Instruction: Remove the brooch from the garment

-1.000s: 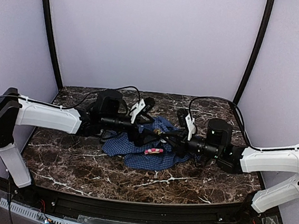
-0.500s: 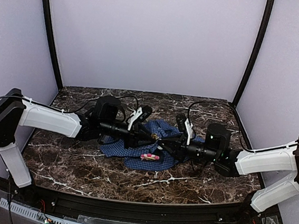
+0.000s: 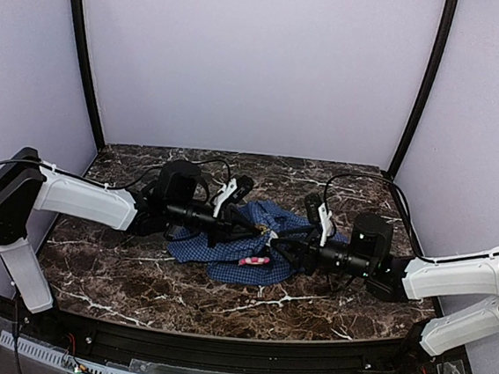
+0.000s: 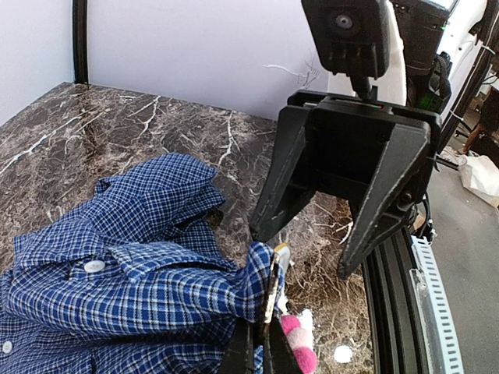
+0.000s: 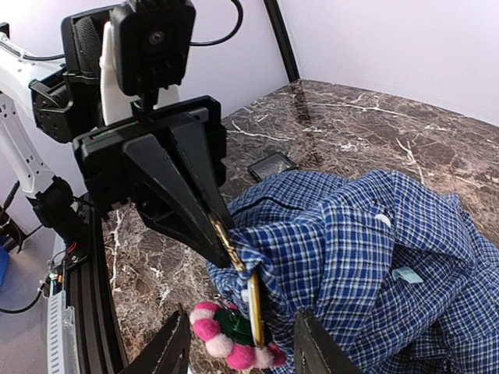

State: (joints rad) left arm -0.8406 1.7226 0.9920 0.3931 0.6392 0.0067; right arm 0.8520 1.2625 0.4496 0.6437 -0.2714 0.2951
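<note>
- Dark marble table (image 3: pixel 117 272), lilac walls behind.
- Garment (image 4: pixel 117 265): blue check shirt, crumpled at table centre, one fold raised.
- Brooch (image 5: pixel 234 336): pink-and-white ring, gold pin through that fold.
- Left gripper (image 5: pixel 222 241): clamped on pin and fold.
- Right gripper (image 4: pixel 304 249): jaws apart, facing the brooch.

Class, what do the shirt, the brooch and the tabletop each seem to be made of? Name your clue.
Shirt: woven cotton-like cloth, matt; fine check, soft folds.
Brooch: probably felt or yarn, fuzzy pink-and-white ring, on a shiny gold-coloured, likely metal, pin.
Tabletop: dark marble look, smooth with white veins; could be a printed surface.
</note>
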